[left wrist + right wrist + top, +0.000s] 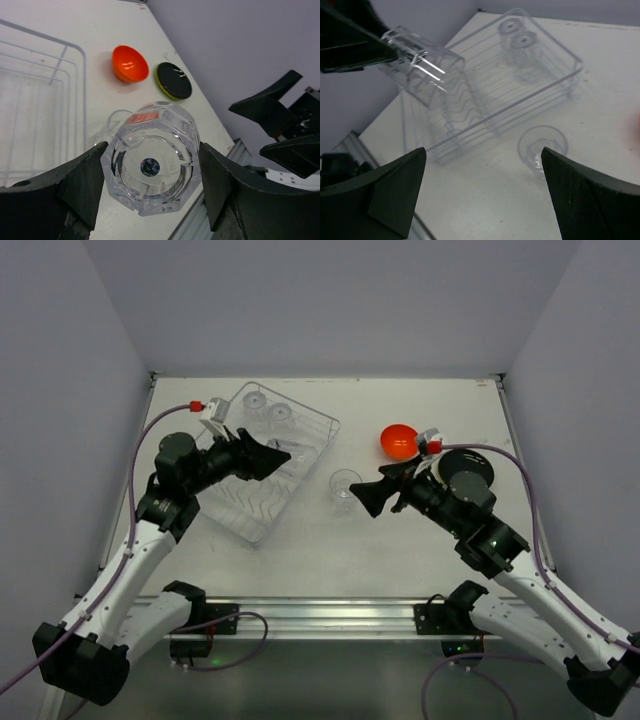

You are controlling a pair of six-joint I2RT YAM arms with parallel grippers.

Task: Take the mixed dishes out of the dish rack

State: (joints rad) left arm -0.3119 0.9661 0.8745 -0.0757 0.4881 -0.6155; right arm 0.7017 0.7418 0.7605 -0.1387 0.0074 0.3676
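My left gripper is shut on a clear tumbler and holds it tilted above the silver wire dish rack. The held tumbler also shows in the right wrist view. Two more tumblers stand in the rack's far end. Another tumbler stands on the table right of the rack. My right gripper is open and empty, just right of that tumbler. The orange bowl and the black plate lie on the table at the right; my right arm hides part of the plate.
The rack's near end with the plate tines holds no dishes. In the left wrist view the bowl and the plate with its yellow-green rim lie side by side right of the rack. The table's front edge is near the arm bases.
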